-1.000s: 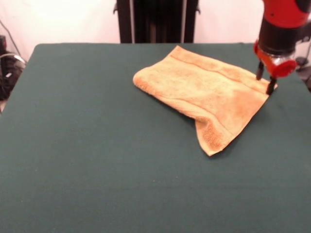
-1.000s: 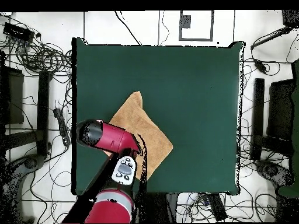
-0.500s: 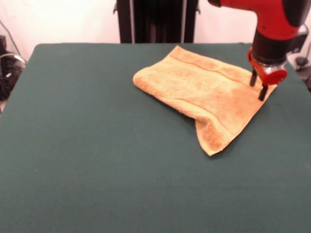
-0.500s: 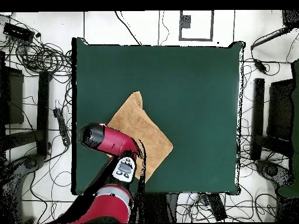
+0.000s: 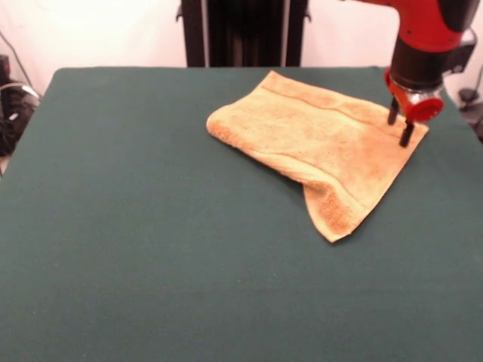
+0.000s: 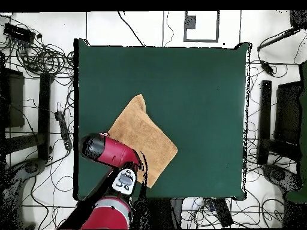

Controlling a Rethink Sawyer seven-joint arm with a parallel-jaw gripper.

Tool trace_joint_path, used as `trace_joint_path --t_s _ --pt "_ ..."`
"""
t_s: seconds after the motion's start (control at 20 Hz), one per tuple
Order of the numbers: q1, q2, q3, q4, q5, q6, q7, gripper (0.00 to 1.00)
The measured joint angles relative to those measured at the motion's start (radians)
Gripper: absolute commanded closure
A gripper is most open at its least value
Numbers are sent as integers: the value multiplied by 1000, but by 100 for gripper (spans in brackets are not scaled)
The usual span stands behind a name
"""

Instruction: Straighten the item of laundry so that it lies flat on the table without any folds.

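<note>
The item of laundry, an orange-tan towel [image 5: 317,147], lies doubled over on the green table [image 5: 151,249], right of centre toward the far side. Its folded edge runs along the left and near sides, and a thick flap ends in the near corner. A woven band stripe runs along its far edge. My gripper [image 5: 400,126] is open over the towel's right corner, its two black fingertips [image 5: 407,137] apart with nothing between them. In the overhead view the towel [image 6: 144,133] sits near the table's lower left, and the red arm [image 6: 99,150] covers its corner and hides the gripper.
The table's right edge [image 5: 460,151] runs close beside the gripper. A black stand [image 5: 241,30] rises behind the far edge. Cables and equipment [image 6: 42,60] crowd the floor around the table [image 6: 204,108], whose left side is bare green cloth.
The gripper shifted a little left over the towel's corner, and sank slightly; in the overhead view the arm's head drew back toward the base. The towel kept its shape.
</note>
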Motion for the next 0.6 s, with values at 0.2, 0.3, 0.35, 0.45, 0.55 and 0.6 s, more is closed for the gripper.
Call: trace_joint_path --t_s 0.2,0.3,0.35,0.45,0.55,0.6 --pt "14 -2 0 18 0 -12 0 100" --pt "19 -2 1 19 0 -16 0 100" --pt "18 -2 2 19 0 -19 0 100" --pt "17 -1 4 20 0 -29 0 100" --pt "17 -1 5 21 0 -36 0 100" --pt "17 -1 6 22 0 -40 0 100"
